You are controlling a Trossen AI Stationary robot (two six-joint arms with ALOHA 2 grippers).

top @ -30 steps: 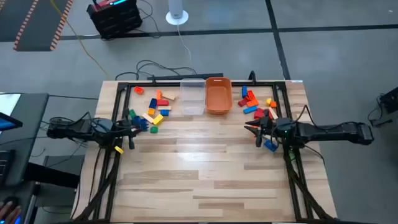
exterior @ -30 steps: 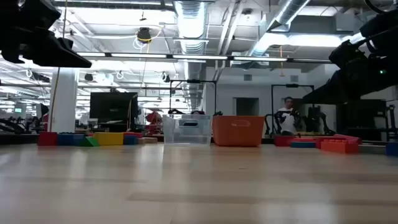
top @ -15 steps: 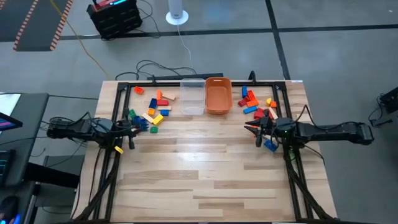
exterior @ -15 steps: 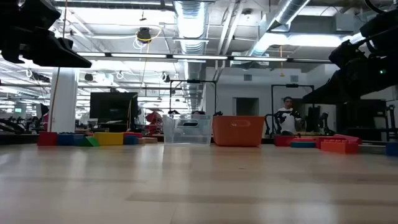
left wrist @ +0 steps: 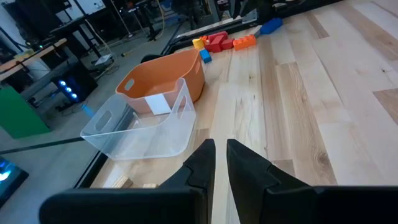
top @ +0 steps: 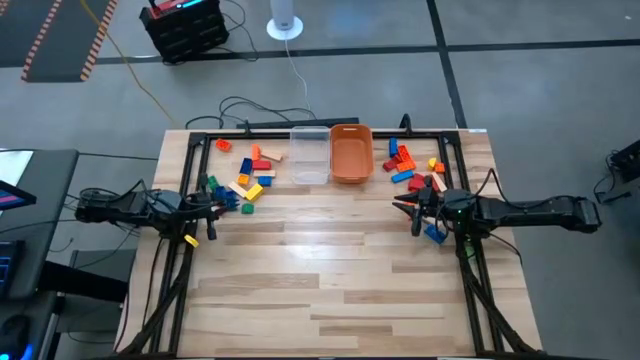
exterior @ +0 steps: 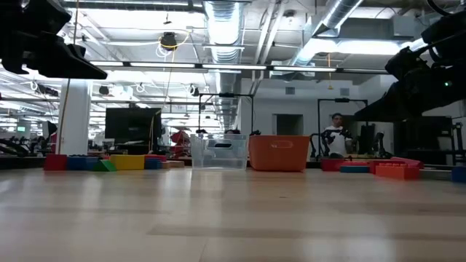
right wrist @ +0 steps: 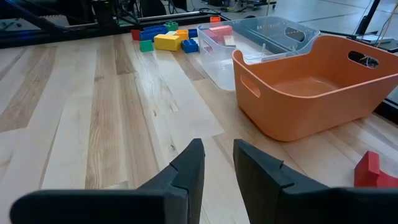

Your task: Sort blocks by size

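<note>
High view: the blocks lie in two heaps at the table's far side, a left heap and a right heap, flanking the clear tub and orange tub. Each empty gripper, left gripper closed, right gripper narrowly parted, hangs just beside its own heap.

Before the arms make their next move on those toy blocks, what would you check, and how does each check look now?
1. Orange tub empty and ready: ok.
2. Clear tub beside it, upright: ok.
3. Blocks within reach, left pile and right pile: ok.
4. Left gripper free of any block, fingers shut: ok.
5. Right gripper holding nothing, fingers slightly apart: ok.
6. Any block already sorted into a tub: not ok, none seen.
</note>
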